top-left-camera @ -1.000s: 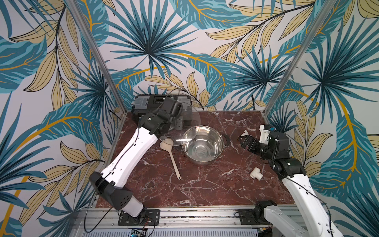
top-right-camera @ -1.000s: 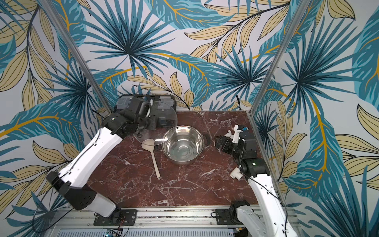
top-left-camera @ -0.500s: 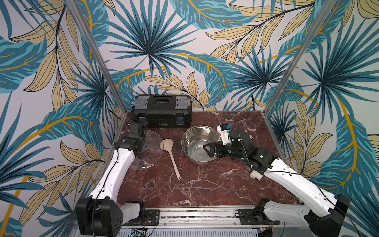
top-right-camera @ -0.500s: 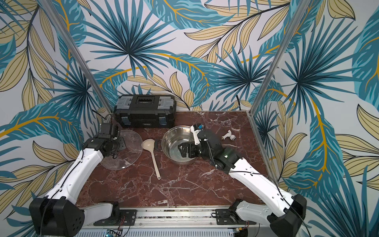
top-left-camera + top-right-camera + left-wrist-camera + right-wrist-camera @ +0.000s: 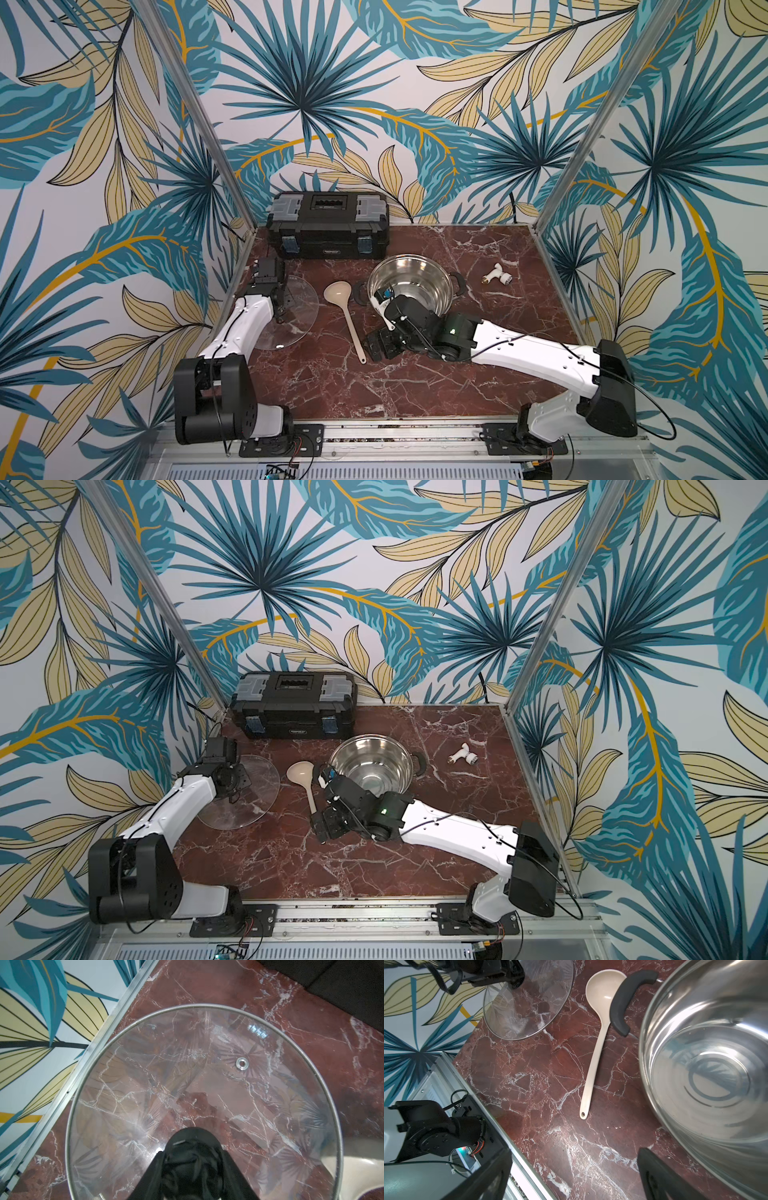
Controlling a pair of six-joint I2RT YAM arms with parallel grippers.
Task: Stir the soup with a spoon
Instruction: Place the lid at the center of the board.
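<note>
On the counter [image 5: 415,386] the pot [image 5: 419,278] stands mid-back. Just beside it at 9 o'clock lies the ladle [image 5: 349,320], bowl near the pot's handle, shaft running toward 6 o'clock. Farther out at 9 o'clock is the glass lid [image 5: 299,307]. The toolbox [image 5: 328,224] sits at 11 o'clock, a pipe fitting [image 5: 496,274] apart at 3 o'clock.

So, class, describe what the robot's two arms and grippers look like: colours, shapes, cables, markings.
Left arm and right arm share smooth white link shells joined by bulky black joint housings, with thin black cables looping alongside. The left gripper and right gripper are all black. A small green light glows near the right wrist.
</note>
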